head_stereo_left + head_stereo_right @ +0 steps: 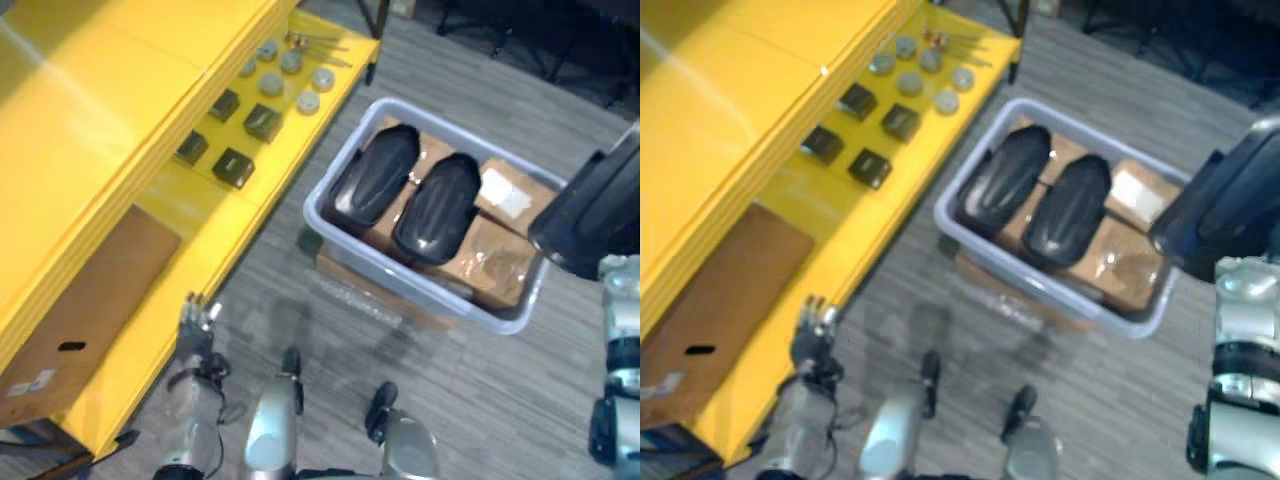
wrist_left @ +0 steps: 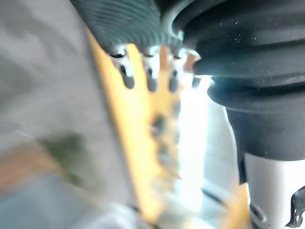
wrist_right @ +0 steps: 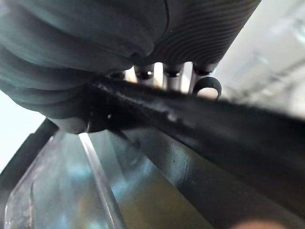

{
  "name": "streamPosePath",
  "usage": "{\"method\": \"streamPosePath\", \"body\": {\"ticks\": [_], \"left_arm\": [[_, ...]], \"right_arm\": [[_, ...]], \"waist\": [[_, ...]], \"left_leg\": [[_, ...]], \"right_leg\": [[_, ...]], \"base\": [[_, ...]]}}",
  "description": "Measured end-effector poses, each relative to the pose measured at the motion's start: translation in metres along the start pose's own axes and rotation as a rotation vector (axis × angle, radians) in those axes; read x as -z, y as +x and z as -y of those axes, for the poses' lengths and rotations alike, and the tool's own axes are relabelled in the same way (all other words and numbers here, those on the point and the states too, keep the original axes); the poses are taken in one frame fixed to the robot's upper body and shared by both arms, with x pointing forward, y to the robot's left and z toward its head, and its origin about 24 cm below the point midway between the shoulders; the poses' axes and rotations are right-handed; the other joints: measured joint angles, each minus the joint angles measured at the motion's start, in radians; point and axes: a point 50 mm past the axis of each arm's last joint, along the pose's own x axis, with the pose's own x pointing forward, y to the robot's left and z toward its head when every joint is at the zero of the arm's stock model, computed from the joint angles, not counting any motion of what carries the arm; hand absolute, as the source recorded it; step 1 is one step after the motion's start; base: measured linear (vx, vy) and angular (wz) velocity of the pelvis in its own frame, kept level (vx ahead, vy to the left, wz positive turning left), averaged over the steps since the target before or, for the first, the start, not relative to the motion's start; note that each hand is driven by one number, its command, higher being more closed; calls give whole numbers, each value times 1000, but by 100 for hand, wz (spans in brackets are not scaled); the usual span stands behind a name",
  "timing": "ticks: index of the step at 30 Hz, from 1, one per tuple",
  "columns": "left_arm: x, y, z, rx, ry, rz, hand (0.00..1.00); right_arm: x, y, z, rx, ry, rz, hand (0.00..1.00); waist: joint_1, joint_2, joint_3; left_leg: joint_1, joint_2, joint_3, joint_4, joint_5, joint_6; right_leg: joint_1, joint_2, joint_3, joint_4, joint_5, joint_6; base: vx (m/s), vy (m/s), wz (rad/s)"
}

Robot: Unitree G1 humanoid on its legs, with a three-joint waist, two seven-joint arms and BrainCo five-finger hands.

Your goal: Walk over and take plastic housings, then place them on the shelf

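Plastic housing point(image 3: 205, 129), black and glossy, is sitting in the right hand point(image 3: 200, 28). The right wrist view is giving the grip up close, fingers point(image 3: 172, 76) hooking over its dark rim and clenching it. From the head views the same housing point(image 1: 590, 205) is hanging at the far right, high above the floor, cut off by the frame edge and covering the hand behind it. These views are also giving the layout: a second housing point(image 1: 375, 175) and a third housing point(image 1: 438, 208) are lying side by side on cardboard boxes point(image 1: 510, 200) inside a grey bin point(image 1: 470, 305) on the floor, right of the yellow shelf point(image 1: 130, 120). Dark blocks point(image 1: 232, 167) and grey discs point(image 1: 290, 62) are resting on the shelf's far part. The left hand point(image 1: 195, 325) is hanging low beside the shelf's near edge, fingers relaxed and holding nothing. In its wrist view the shelf is reading as a yellow smear, details hard to make out.
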Motion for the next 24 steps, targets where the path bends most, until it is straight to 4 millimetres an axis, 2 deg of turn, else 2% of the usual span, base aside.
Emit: {"method": "streamPosePath", "body": {"ticks": [3,5,7,9,12,16,20,24], "left_arm": [[-24,3,30,135,-34,107,0],[-28,5,52,243,29,127,0],[-26,7,73,354,110,119,0],[-23,10,102,486,172,104,0],[-17,19,131,609,269,77,0],[-9,22,146,660,292,29,0],[8,19,148,675,315,-56,0],[16,16,149,677,289,-103,0]], "right_arm": [[-16,-16,-2,4,0,120,100],[-32,-28,-10,-19,-4,218,100],[-49,-45,-23,-79,-7,336,100],[-69,-71,-41,-168,29,483,100],[-88,-99,-56,-263,77,629,100],[-102,-120,-66,-321,150,714,100],[-121,-140,-66,-352,255,836,100],[-130,-155,-67,-394,302,908,100]], "waist": [[-16,-19,-53],[-20,-24,-88],[-22,-23,-124],[-20,-24,-166],[-29,-23,-185],[-45,-26,-213],[-48,-27,-228],[-49,-24,-232]], "left_leg": [[42,-5,12,-40,2,-6],[84,-4,45,-62,5,-8],[120,-3,69,-85,6,-8],[171,3,99,-138,15,-14],[242,4,120,-214,42,-20],[290,4,132,-277,66,-20],[306,3,146,-287,72,-21],[318,2,144,-317,98,-23]], "right_leg": [[40,1,-3,-47,16,-2],[68,1,0,-80,32,2],[96,2,3,-106,46,0],[104,6,20,-113,61,-2],[126,10,32,-113,75,-3],[135,15,41,-113,83,-3],[137,14,56,-114,86,1],[139,17,55,-115,86,0]], "base": [[152,-7,-3],[164,20,-15],[123,24,-24],[94,12,-33],[51,4,-23],[21,28,-11],[5,18,-9],[-47,-1,1]]}}
